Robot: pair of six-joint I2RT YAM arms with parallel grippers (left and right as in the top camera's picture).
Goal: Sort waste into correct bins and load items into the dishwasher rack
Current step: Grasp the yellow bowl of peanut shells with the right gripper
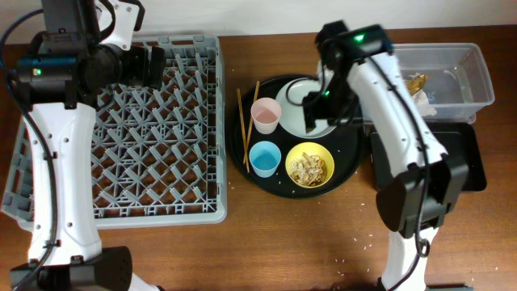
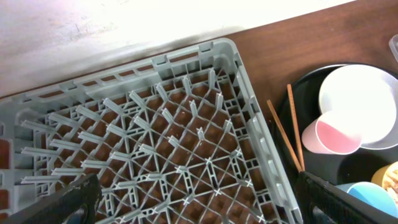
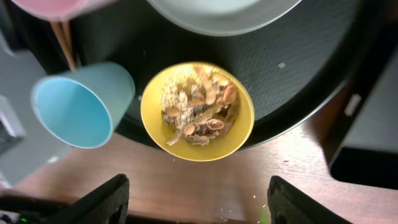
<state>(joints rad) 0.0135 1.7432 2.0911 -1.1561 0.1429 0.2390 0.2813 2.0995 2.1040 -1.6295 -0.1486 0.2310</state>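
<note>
- The left tool [image 2: 199, 202] hung wide open with nothing in it, over the back of the big grey dishwasher rack [image 1: 121, 129]. It was likely parked there, ready to help once a dish came over. The rack had no dishes in it.
- The right tool [image 3: 199, 202] was open too and held nothing. It hovered over the round black tray [image 1: 349, 174], where all the dishes sat together.
- The yellow bowl [image 3: 208, 151] was right under its camera, full of brown food scraps [image 3: 199, 109]. I think the scraps must go in a bin before the bowl can go in the rack.
- The pale plate [image 1: 295, 90], the pink cup [image 1: 265, 115] and the blue cup [image 1: 264, 158] shared that tray. The pink cup touched the plate.
- The two chopsticks [image 1: 242, 121] lay on the tray, by its left rim.
- The clear tub [image 1: 464, 77] stood at the far right with a gold-brown wrapper [image 1: 416, 82] inside. The flat black bin [image 1: 477, 174] lay just in front of it.
- The counter [image 1: 275, 250] was dark brown wood with a few pale crumbs [image 1: 355, 242] near the front.
- Past its back edge was something pale and blurry, maybe floor or wall.
</note>
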